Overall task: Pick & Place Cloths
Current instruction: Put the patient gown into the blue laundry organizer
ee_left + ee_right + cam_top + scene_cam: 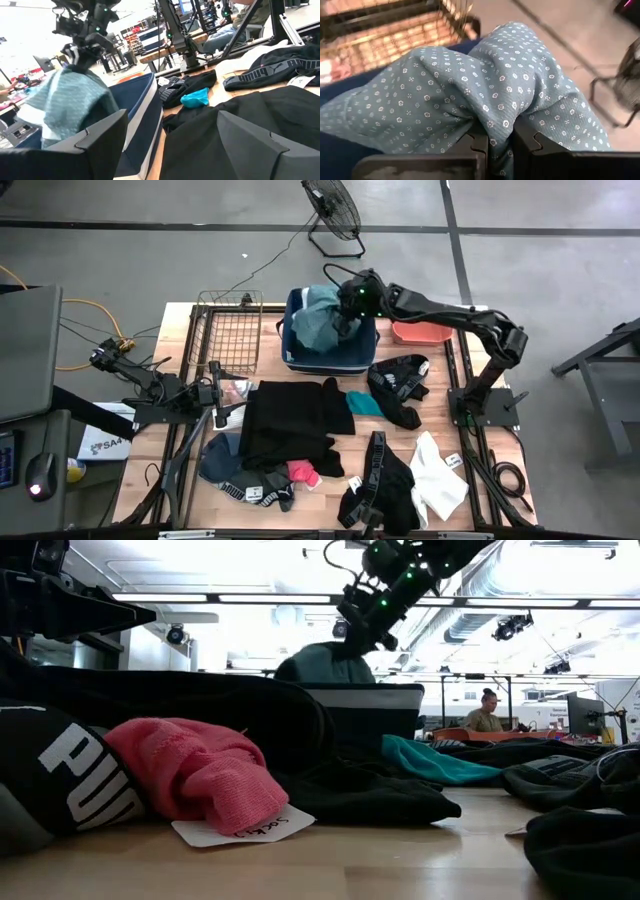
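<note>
Holding the teal patterned cloth (470, 95) pinched between its two fingers, my right gripper (352, 308) hangs over the blue fabric bin (368, 352), with the fabric draping down from the jaws into the bin's opening. The wrist view shows the fold of cloth clamped tight right at the fingertips, the rest spilling away below and ahead of them.

To do this release well, I think I should lower a little so the bulk settles inside the bin walls, then part the fingers fully and lift straight up, so no fold snags on a pad or trails over the rim.

My left gripper (214, 395) waits well above the table, fingers spread wide and empty, with the big black cloth (290, 420) directly ahead of it. Beyond that lie a small teal piece (362, 402), the white cloth (438, 475) and the bright pink piece (195, 772), all still to move.
</note>
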### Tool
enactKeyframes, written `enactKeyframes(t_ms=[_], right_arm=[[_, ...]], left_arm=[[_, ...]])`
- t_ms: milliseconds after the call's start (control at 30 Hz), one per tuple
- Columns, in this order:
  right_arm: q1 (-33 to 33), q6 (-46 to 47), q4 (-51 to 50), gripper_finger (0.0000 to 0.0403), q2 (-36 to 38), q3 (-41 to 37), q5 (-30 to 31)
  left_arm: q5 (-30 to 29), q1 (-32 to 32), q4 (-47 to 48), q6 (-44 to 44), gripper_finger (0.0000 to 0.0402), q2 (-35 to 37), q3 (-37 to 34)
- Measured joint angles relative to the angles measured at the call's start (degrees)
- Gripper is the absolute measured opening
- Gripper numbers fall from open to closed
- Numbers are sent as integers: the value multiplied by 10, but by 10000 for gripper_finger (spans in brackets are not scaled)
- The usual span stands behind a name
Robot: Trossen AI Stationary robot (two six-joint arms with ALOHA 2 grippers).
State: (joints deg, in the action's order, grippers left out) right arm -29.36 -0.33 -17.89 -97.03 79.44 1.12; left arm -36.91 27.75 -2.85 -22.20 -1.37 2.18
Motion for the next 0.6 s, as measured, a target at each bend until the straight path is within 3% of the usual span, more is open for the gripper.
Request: enactKeyframes(t_ms=[300,600], right_arm=[[0,21,-63,28,-8,-1,-44],[5,38,-71,28,-55,-7,-41]], left_arm=[[0,0,0,0,300,0,0],[0,0,0,0,300,0,0]])
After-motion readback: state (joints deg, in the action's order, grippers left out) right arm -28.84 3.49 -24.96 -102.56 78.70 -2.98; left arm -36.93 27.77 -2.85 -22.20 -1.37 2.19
